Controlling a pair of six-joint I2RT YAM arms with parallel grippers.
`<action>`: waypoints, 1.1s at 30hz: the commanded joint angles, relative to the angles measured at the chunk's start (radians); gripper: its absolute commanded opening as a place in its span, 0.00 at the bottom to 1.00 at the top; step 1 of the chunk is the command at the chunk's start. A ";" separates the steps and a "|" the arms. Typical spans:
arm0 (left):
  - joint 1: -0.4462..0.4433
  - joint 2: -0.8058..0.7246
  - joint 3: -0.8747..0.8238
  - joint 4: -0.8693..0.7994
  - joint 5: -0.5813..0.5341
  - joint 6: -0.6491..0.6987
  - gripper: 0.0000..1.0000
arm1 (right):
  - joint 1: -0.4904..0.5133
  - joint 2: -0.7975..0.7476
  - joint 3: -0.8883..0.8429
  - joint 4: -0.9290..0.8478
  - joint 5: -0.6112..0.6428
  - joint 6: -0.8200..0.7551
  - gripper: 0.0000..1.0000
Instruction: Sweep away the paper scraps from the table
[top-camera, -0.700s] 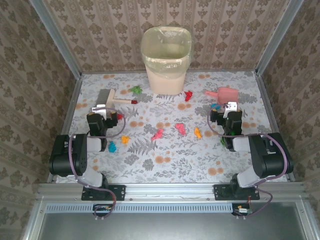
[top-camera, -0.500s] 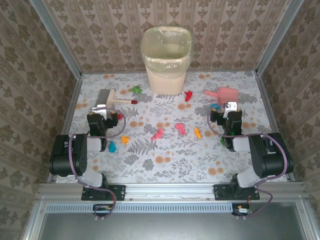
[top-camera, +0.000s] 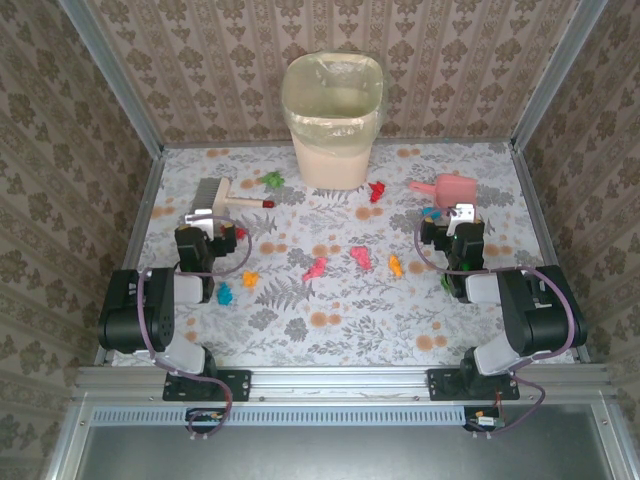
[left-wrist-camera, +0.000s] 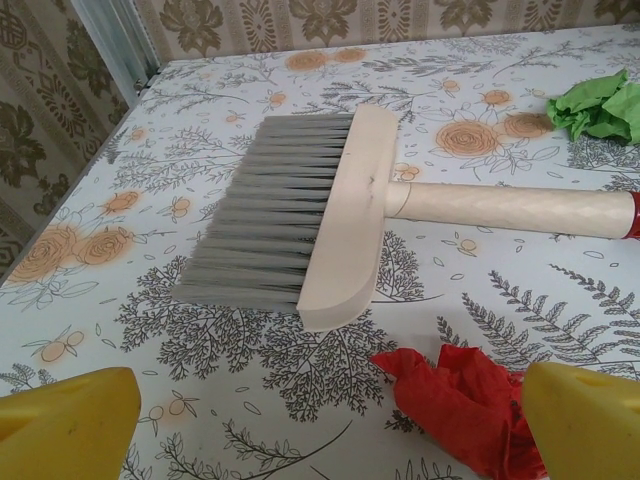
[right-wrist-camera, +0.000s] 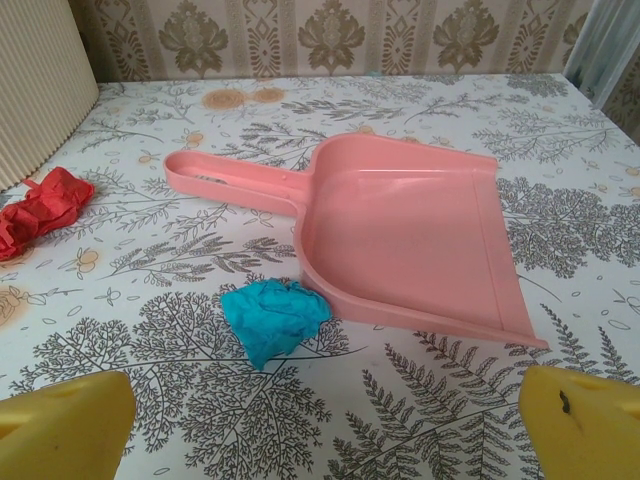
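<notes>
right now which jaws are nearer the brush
Left. The left jaws sit close to the brush, facing its bristles; the right jaws are far to its right, by the dustpan.

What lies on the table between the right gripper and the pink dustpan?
A crumpled blue paper scrap, beside the dustpan, seen in the right wrist view.

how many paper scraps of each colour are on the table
red scraps: 2
pink scraps: 2
orange scraps: 2
blue scraps: 2
green scraps: 2, one against the right arm
total: 10
</notes>
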 joint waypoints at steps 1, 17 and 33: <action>0.005 0.000 0.017 -0.004 0.015 0.015 1.00 | -0.004 0.007 0.018 -0.011 -0.022 0.016 1.00; 0.013 -0.201 -0.024 -0.090 -0.037 -0.017 1.00 | 0.006 -0.200 0.029 -0.190 0.043 0.023 1.00; -0.031 -0.720 -0.100 -0.326 -0.345 -0.663 1.00 | -0.005 -0.554 0.086 -0.564 0.154 0.612 1.00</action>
